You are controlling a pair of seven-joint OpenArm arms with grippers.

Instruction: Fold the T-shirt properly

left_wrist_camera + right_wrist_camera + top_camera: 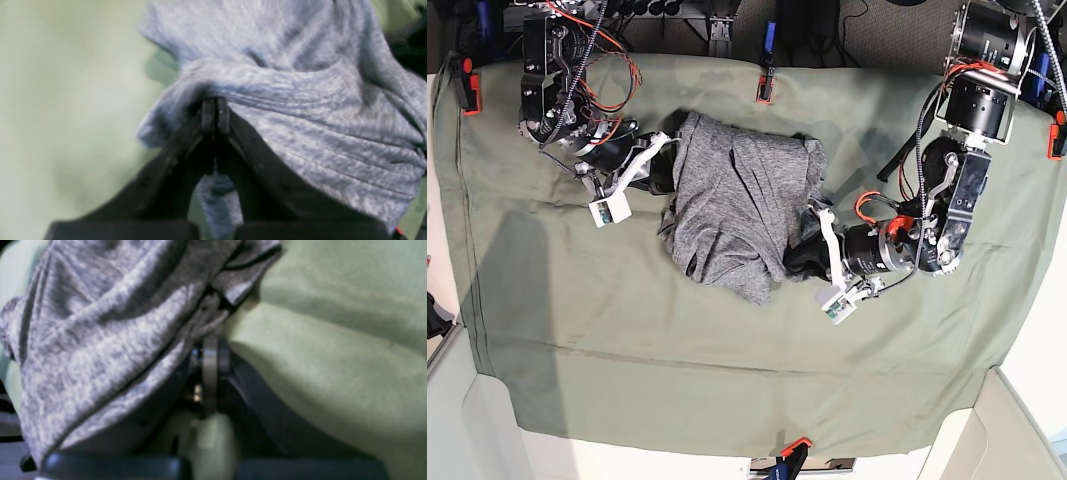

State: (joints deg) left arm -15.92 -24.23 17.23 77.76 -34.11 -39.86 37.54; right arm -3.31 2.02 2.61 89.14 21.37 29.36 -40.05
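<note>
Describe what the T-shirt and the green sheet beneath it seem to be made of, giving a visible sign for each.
T-shirt: apparently a soft knit, matte; fine ribbed rows and mottled grey flecks show up close, and it bunches in limp folds.
Green sheet: probably a plain woven cloth, dull finish; it lies flat with shallow creases and no sheen.

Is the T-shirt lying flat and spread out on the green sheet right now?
No: in the base view the T-shirt is bunched into a crumpled heap between both grippers on the green sheet.

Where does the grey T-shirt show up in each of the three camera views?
Left wrist: T-shirt fills the upper right.
Right wrist: T-shirt fills the upper left.
Base: T-shirt bunched at centre, between both arms.
Shared landmark: the olive-green cloth sheet under it.
</note>
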